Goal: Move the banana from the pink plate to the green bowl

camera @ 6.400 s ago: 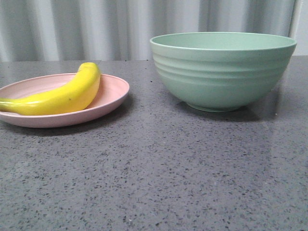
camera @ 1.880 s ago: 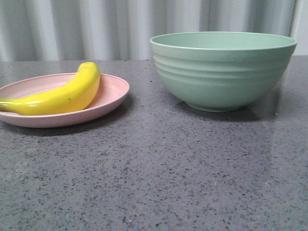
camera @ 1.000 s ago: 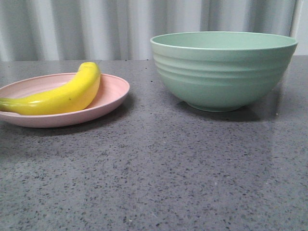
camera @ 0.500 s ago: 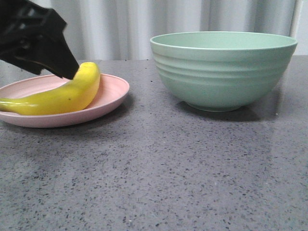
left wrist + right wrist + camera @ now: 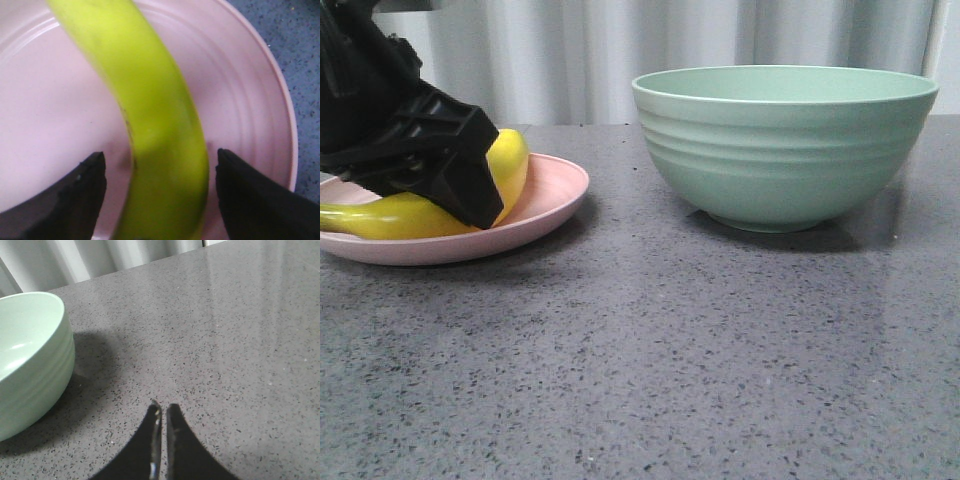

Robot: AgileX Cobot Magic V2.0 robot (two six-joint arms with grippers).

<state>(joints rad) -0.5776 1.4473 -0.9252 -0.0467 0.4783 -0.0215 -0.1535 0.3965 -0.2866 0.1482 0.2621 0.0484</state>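
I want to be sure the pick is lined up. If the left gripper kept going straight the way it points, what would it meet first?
Most likely the banana: it lies between the open fingers of the left gripper. The fingertips would then reach the pink plate on either side.

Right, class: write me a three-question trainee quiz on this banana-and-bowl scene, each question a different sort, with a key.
1. True or false: the banana lies on the pink plate.
2. Multiple choice: in the left wrist view, the left gripper has its jaws
A. shut above the banana
B. open, one on each side of the banana
C. inside the green bowl
3. Fill in: the right gripper has its jaws ____ over the bare table.

Key: 1 true; 2 B; 3 shut.
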